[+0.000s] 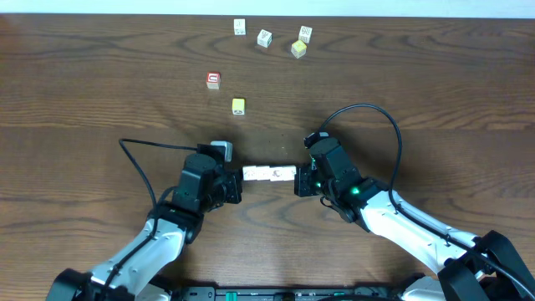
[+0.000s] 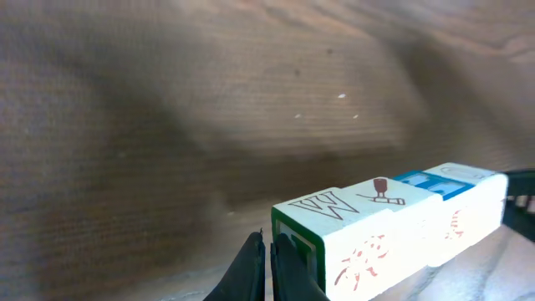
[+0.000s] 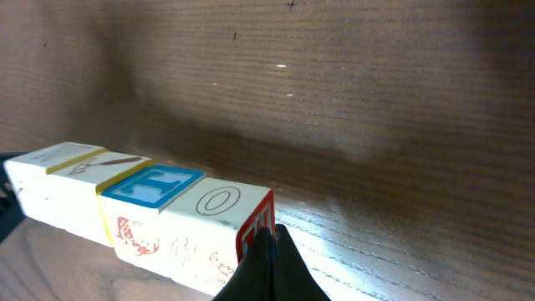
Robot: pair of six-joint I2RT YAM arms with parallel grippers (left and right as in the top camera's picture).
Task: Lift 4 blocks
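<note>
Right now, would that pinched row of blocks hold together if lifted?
Likely fragile: the row of blocks is four separate cubes, merely pressed end to end between the left gripper and right gripper, so it might buckle midway. Each cube looks stiff and flat-sided, unlikely to roll.

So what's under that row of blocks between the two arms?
Just brown wooden table, with nothing seen propping the row of blocks, squeezed endwise between the left end effector and right end effector. The blocks' bottom faces and the table patch directly below are hidden.
</note>
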